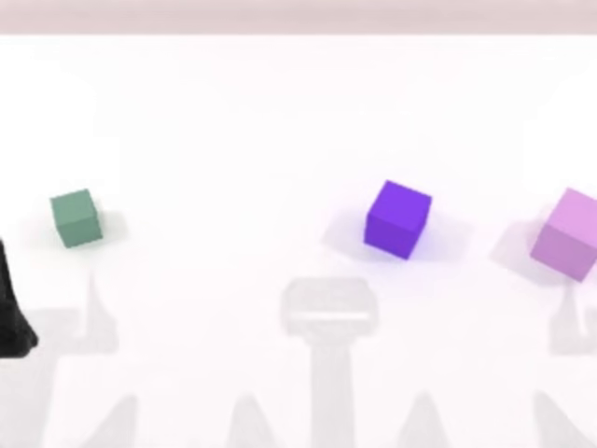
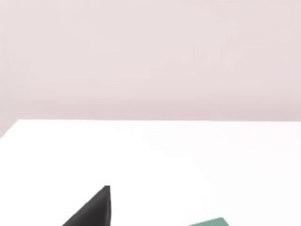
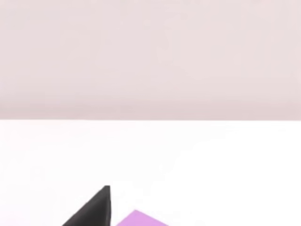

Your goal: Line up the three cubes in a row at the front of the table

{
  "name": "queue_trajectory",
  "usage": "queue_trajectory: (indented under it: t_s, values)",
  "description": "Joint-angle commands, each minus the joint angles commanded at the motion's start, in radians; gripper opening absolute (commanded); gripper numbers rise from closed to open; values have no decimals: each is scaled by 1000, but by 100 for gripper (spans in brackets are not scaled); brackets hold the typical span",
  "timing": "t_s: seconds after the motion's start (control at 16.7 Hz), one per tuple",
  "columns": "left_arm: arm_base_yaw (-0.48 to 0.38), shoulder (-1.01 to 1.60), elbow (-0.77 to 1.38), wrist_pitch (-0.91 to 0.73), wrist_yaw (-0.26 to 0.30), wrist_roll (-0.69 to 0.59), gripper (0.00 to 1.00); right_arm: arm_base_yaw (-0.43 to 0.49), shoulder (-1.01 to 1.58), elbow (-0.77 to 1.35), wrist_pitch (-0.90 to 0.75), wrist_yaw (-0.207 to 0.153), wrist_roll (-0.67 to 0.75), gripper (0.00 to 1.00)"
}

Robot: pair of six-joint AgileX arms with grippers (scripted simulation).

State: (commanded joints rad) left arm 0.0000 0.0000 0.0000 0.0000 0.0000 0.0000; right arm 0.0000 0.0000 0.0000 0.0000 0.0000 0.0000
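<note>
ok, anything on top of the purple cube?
Nothing. The purple cube shows a bare top face in the top view, with no gripper over it. It sits on the table; its underside is hidden. Neither wrist view shows it.

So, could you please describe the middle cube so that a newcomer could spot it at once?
Start from the white table in the top view and look right of its centre. The deep purple cube sits there, darker than the pale lilac cube at the right edge and larger than the green cube far left.

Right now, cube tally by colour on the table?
teal-green cube: 1
violet-purple cube: 1
lilac-pink cube: 1
Total: 3
</note>
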Motion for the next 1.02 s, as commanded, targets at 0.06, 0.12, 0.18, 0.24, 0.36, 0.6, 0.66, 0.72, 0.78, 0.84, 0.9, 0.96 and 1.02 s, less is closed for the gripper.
queue_trajectory:
  t_s: [0.06,0.12,0.18,0.24,0.36,0.6,0.66,0.72,0.78,0.84,0.9,0.96,1.02]
  values:
    - [0,0,0,0,0,0,100,0,0,0,0,0,0,100]
    - [0,0,0,0,0,0,100,0,0,0,0,0,0,100]
    - [-1,10,10,-7,1,7,100,0,0,0,0,0,0,100]
    - [-3,30,30,-22,2,22,100,0,0,0,0,0,0,100]
    - [-7,103,103,-72,4,71,100,0,0,0,0,0,0,100]
    - [-15,377,357,-236,4,233,100,0,0,0,0,0,0,100]
    - [-16,472,435,-288,4,283,100,0,0,0,0,0,0,100]
    - [-18,575,516,-343,3,336,100,0,0,0,0,0,0,100]
    - [-21,685,599,-400,3,391,100,0,0,0,0,0,0,100]
    - [-23,800,684,-460,2,447,100,0,0,0,0,0,0,100]
    - [-26,917,769,-521,1,505,100,0,0,0,0,0,0,100]
    - [-28,1035,855,-583,0,563,100,0,0,0,0,0,0,100]
    - [-31,1152,939,-644,-1,620,100,0,0,0,0,0,0,100]
